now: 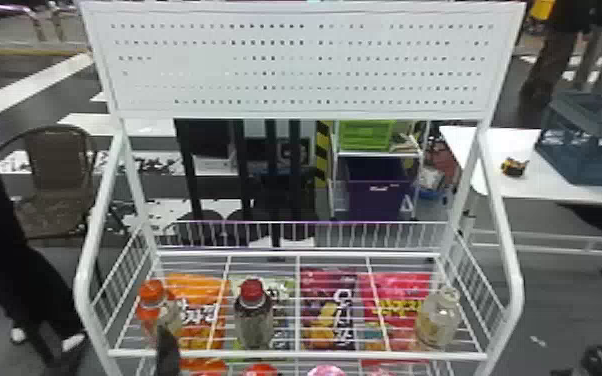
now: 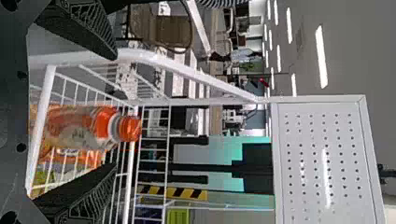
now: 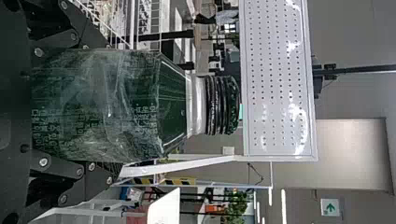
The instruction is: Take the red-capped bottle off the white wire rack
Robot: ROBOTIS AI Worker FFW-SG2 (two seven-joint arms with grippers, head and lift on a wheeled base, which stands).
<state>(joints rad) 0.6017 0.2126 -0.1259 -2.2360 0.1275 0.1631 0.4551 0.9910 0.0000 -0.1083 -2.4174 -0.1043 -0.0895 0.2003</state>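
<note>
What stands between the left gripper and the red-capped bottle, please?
Nothing visible stands between the nearer jaw of the left gripper and the red-capped bottle. The orange-capped plastic bottle lines up between the jaws; shifting right may catch it.

On a wall, a white sign [image 3: 330, 207] with a green arrow. On the orange bag [image 1: 192, 281] and the purple bag [image 1: 324, 280], big white letters. On the pink bag [image 1: 397, 282], yellow letters. On the purple bin [image 1: 375, 172], small white writing, too blurry to read. On the dark green bottle [image 3: 102, 102], rows of tiny pale writing.
</note>
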